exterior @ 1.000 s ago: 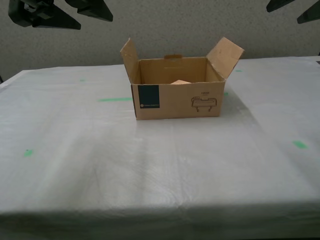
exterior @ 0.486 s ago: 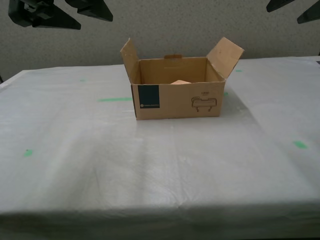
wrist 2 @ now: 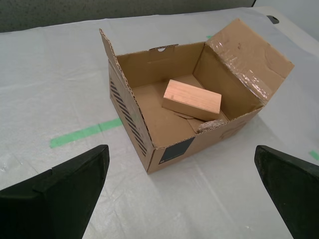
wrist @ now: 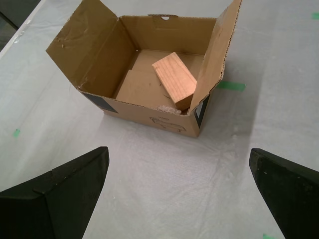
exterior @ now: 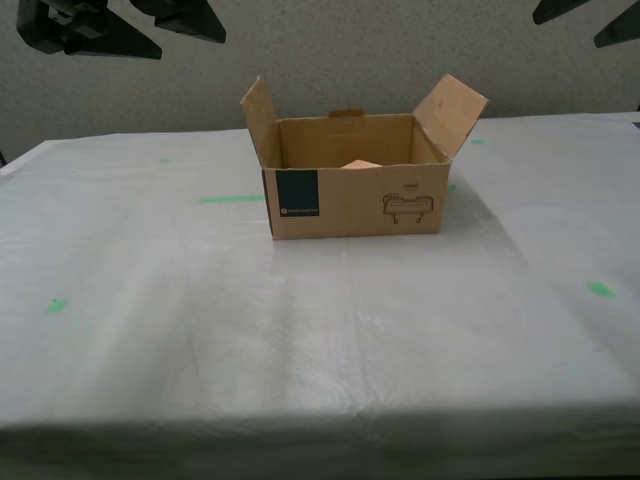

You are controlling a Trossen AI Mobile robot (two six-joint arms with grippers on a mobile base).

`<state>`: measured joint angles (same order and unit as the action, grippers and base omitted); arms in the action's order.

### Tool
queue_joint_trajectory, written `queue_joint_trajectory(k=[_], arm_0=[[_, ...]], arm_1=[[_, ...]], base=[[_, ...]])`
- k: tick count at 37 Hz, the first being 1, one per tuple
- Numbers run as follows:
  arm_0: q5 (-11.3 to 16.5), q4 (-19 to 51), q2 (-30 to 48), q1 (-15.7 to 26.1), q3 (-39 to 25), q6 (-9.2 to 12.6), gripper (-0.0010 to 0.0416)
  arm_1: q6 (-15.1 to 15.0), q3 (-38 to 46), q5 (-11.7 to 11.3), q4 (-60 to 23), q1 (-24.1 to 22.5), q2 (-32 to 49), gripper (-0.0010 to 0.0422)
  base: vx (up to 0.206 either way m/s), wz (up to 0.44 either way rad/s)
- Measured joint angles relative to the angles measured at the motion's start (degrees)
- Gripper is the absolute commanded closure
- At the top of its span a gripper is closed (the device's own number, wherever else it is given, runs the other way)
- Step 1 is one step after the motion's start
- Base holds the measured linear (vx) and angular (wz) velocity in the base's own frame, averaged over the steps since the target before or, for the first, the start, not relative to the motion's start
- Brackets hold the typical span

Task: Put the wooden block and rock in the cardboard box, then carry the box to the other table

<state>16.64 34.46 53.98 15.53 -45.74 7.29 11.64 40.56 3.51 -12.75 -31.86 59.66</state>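
Corrugated brown cardboard box (exterior: 355,190), light, flexible; grip side walls. My first gripper (wrist: 179,189) and my second gripper (wrist 2: 179,189) gape wide, empty, box ahead.

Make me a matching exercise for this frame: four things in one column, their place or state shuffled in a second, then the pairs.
Things:
1. pale tan wooden block
2. small lumpy beige rock
3. brown cardboard box with a navy label
4. my second gripper

States:
A. stands on the wrinkled white sheet-covered table, flaps open
B. open, jaws spread, holding nothing
C. lies on the box floor
D. tucked against the box's front wall, beside the block

Pairs: 1-C, 2-D, 3-A, 4-B
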Motion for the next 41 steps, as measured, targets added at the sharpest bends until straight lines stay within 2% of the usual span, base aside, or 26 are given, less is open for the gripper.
queue_joint_trajectory(k=[41], arm_0=[[0.00, 0.00, 0.00, -0.09, 0.00, 0.00, 0.0012]], arm_1=[[0.00, 0.00, 0.00, 0.00, 0.00, 0.00, 0.0012]], base=[[0.000, 0.000]])
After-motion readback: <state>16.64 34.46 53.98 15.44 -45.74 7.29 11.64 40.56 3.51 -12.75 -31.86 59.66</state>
